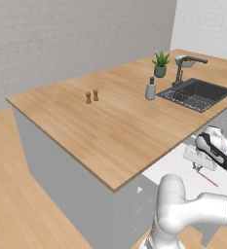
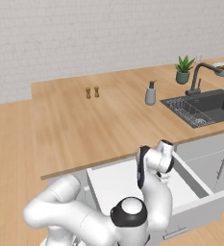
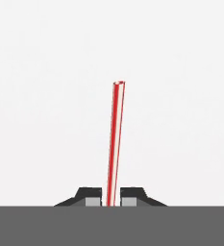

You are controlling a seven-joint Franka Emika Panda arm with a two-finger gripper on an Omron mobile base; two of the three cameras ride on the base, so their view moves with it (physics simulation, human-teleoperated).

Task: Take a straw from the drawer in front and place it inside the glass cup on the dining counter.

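Hand view has the two dark fingertips of the pincer (image 3: 111, 202) on either side of the thin red straw (image 3: 116, 144), not yet clamped on it, near one end. Ahead of the pincer the straw stretches over the white floor of the wide light-grey drawer (image 3: 46, 96). Left base view shows the pincer (image 1: 198, 168) low inside the pulled-out drawer (image 1: 176, 168), just below the edge of the broad light-wood dining counter (image 1: 115, 126), the straw (image 1: 208, 179) slanting away beside it.

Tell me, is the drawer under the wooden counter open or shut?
Open. The drawer is pulled out from under the dining counter, its white interior exposed, and the red straw lies inside.
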